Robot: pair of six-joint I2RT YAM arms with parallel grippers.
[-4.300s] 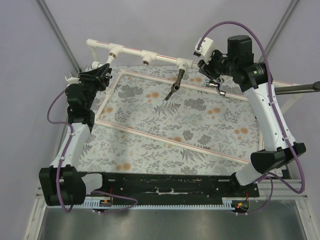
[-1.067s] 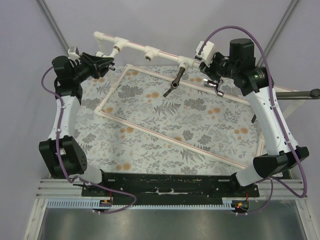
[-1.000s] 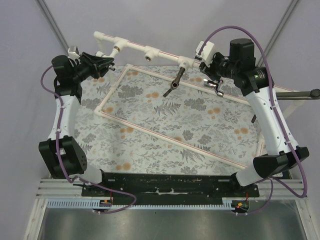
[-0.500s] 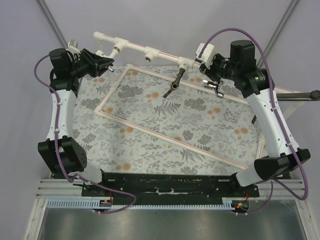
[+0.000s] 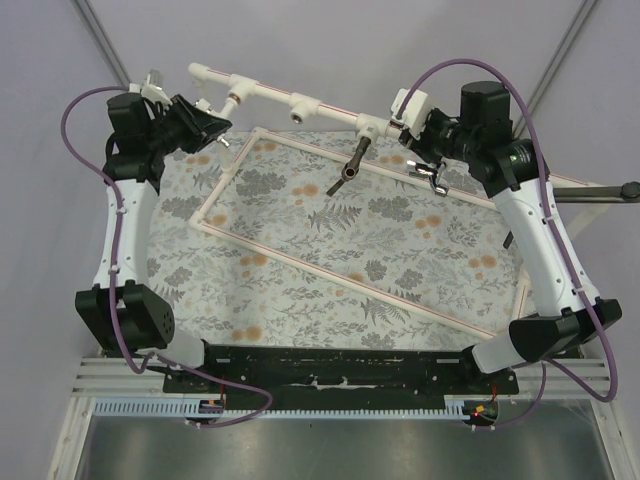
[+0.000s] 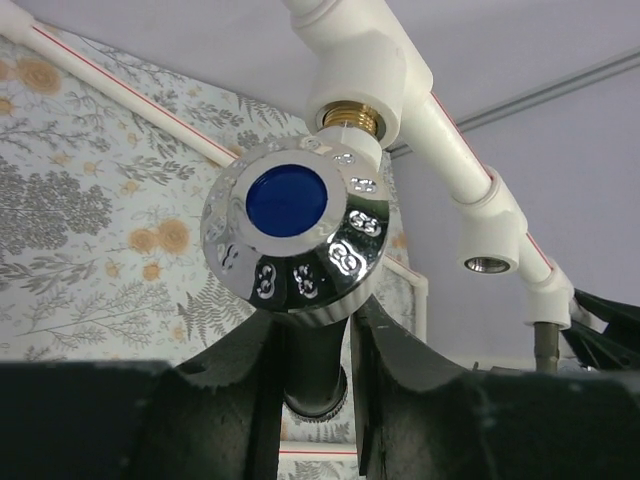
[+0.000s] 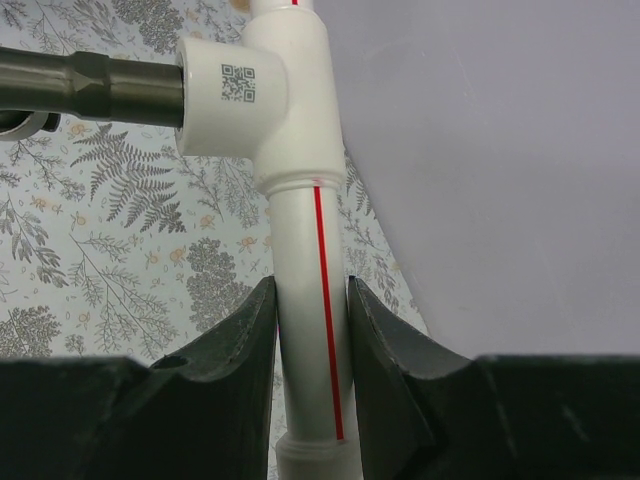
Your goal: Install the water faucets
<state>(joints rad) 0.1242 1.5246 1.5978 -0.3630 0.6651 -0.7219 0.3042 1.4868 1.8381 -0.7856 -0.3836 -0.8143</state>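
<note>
A faucet with a shiny round knob and blue cap (image 6: 285,230) is in my left gripper (image 6: 312,330), which is shut on its dark spout. Its brass threaded end (image 6: 350,115) sits at the mouth of the left tee (image 6: 365,70) of the white pipe frame (image 5: 300,103). From above, the left gripper (image 5: 207,118) is beside that tee. A dark metal faucet (image 5: 347,168) hangs from the right tee (image 7: 260,90). My right gripper (image 7: 310,300) is shut on the red-striped pipe just below that tee, and also shows from above (image 5: 408,135).
The middle tee (image 6: 490,235) has an open mouth. The frame's lower rails (image 5: 340,275) lie across the floral mat (image 5: 400,240). A small chrome piece (image 5: 432,175) lies on the mat under the right gripper. Grey walls close behind the pipe.
Over four seconds the pipe frame has swung and its left end moved right. In the last second my left arm has risen and turned at the wrist, with the gripper staying at the tee. The right arm has held still.
</note>
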